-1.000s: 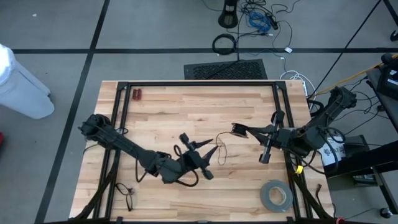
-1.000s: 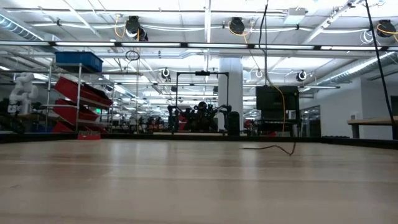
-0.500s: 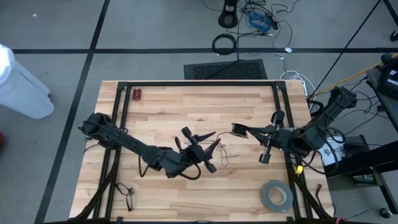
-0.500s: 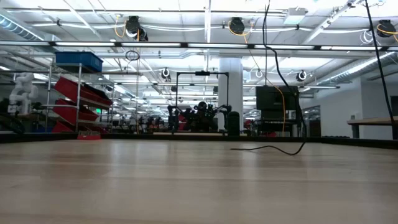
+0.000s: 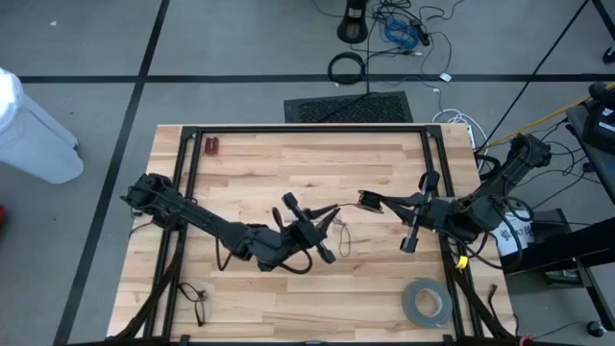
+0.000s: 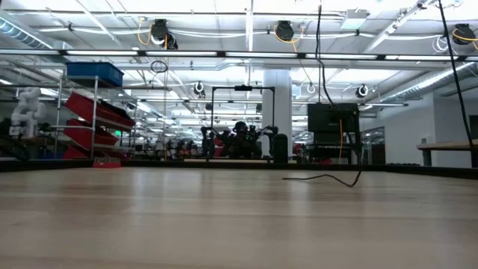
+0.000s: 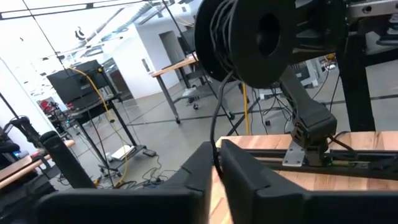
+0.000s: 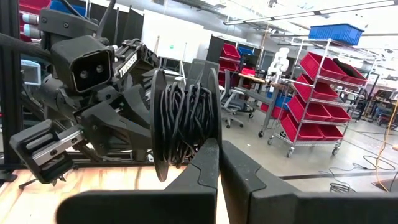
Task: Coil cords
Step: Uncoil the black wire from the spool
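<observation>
Two dark pincers meet mid-surface. Right pincer [image 5: 367, 201], closed, holds a round wound bundle of thin black cord [image 8: 184, 126]. Left pincer [image 7: 216, 163], fingers pinched narrow on a wiry strand trailing from it. Pale wood-plank surface [image 5: 288, 163].

Two dark, nearly black jointed arms, matte housings with rounded joint casings and thin black cables looping alongside the links. Left gripper [image 5: 332, 220] and right gripper [image 5: 370, 201] each ending in two long, tapering black fingers [image 7: 249, 177] with flat inner faces. Boxy wrist camera module with twin round lenses and small white lettering on the adjoining housing.
</observation>
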Robot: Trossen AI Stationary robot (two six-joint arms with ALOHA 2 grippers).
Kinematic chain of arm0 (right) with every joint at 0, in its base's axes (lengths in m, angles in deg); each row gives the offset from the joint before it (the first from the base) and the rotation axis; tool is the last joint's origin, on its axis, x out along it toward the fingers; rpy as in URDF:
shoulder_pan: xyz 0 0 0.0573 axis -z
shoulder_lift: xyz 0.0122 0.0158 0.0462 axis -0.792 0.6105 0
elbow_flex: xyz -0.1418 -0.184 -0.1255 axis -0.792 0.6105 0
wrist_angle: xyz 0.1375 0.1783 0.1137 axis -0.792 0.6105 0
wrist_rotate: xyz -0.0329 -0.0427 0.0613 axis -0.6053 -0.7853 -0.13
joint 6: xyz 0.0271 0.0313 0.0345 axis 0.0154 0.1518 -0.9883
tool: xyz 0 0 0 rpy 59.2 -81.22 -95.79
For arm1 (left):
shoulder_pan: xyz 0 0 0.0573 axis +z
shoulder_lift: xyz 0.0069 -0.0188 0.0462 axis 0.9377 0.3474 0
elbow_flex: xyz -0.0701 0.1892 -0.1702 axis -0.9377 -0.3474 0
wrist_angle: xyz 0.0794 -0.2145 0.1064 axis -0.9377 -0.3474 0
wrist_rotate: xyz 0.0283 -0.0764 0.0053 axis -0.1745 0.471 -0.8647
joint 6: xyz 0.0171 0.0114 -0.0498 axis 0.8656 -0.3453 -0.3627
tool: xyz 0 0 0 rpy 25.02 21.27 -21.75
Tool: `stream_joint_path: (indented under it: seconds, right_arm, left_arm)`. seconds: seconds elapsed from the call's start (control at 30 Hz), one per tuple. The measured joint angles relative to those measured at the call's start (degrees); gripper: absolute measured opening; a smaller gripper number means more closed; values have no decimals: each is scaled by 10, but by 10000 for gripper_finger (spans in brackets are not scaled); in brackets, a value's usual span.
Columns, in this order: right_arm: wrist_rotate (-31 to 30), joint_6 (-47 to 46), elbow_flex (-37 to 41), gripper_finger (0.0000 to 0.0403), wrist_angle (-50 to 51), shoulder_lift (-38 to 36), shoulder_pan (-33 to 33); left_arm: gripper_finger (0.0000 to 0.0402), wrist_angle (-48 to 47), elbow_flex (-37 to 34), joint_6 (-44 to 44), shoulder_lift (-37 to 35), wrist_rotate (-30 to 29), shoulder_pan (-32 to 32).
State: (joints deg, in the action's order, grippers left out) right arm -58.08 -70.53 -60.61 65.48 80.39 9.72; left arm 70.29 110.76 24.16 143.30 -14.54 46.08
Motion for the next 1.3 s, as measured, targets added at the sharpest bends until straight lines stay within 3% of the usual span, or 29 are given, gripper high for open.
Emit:
stream_joint_path:
  seconds: [0.1,0.4,0.87,1.13,1.3]
  right_arm:
    - [0,0,0,0,0,0,0]
    - [30,-9,0,0,-8,0,1]
    - [28,-9,0,0,-28,34,39]
    - [28,-9,0,0,-30,66,80]
    - [27,-9,0,0,-12,68,85]
  left_arm:
    - [7,0,0,0,0,0,1]
    - [3,-45,0,-78,18,12,24]
    - [2,-32,0,-178,45,123,28]
    - [1,11,0,-145,45,159,6]
    - [1,44,0,-87,40,147,-17]
